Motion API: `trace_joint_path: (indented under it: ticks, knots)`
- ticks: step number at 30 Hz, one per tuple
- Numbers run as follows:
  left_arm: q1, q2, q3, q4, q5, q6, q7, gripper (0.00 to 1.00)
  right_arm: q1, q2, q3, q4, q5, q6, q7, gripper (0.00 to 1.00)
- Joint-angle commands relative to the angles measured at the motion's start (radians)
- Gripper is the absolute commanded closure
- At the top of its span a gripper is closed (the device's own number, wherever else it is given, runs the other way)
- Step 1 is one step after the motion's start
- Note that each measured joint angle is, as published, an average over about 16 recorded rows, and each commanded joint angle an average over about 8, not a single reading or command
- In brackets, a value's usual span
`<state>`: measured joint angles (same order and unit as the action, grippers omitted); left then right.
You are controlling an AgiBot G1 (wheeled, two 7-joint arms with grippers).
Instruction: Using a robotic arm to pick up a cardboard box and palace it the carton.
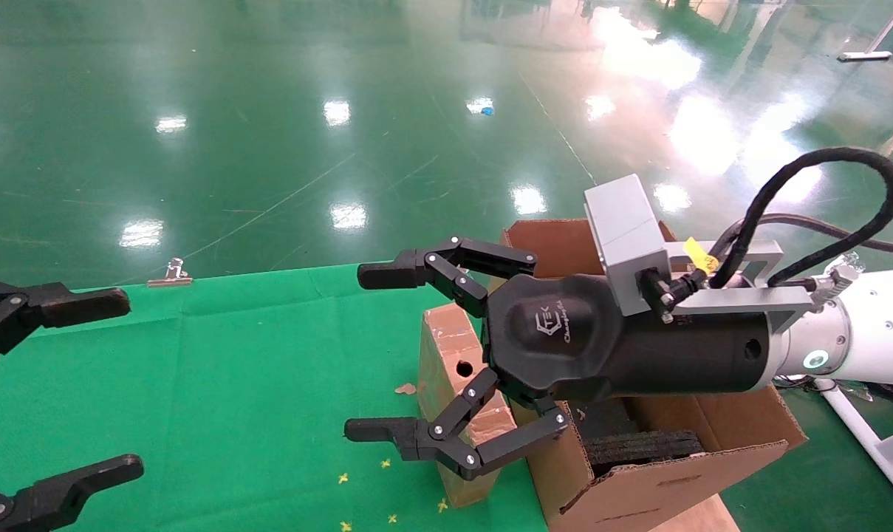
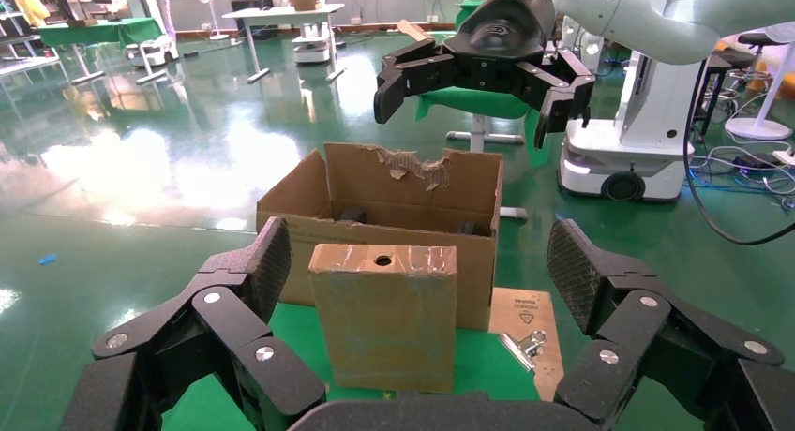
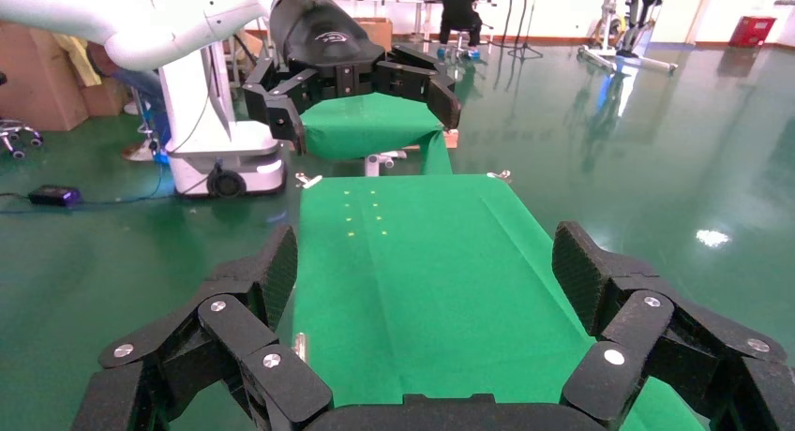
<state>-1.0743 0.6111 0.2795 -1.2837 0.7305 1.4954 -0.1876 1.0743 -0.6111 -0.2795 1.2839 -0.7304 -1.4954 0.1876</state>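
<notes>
The small taped cardboard box (image 1: 450,355) with one round hole stands upright on the green cloth, against the left wall of the carton (image 1: 675,473). The carton's flaps are up and black foam lies inside. My right gripper (image 1: 370,352), on the white robotic arm (image 1: 867,336) with the teal ring, is open and empty. It hangs above the box and carton, as the left wrist view (image 2: 478,94) shows. My left gripper (image 1: 121,384) is open and empty at the table's left, facing the box (image 2: 384,319) and carton (image 2: 403,197). The right wrist view shows my open right gripper (image 3: 424,262) but not the box.
The green cloth (image 1: 254,384) covers the table, with small yellow marks near its front edge. A metal binder clip (image 1: 170,275) sits at the far edge and another (image 2: 520,347) lies beside the carton on a plywood board (image 2: 525,304). Shiny green floor lies beyond.
</notes>
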Motion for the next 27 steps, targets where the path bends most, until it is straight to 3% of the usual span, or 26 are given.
trace_joint_path:
  ticks: [1,18,22,27]
  knots:
    - [0.000,0.000,0.000,0.000,0.000,0.000,0.000,0.00,0.000,0.000,0.000,0.000,0.000,0.000,0.000,0.00]
    - [0.000,0.000,0.000,0.000,0.000,0.000,0.000,0.00,0.008,-0.003,-0.015,0.012,-0.029,0.003,0.008,0.00]
    - [0.000,0.000,0.001,0.001,0.000,0.000,0.001,0.00,0.030,-0.013,-0.048,0.033,-0.088,0.007,0.028,0.00]
    - [-0.001,0.000,0.001,0.001,0.000,0.000,0.001,0.00,0.103,-0.050,-0.132,0.054,-0.236,-0.012,0.072,0.00]
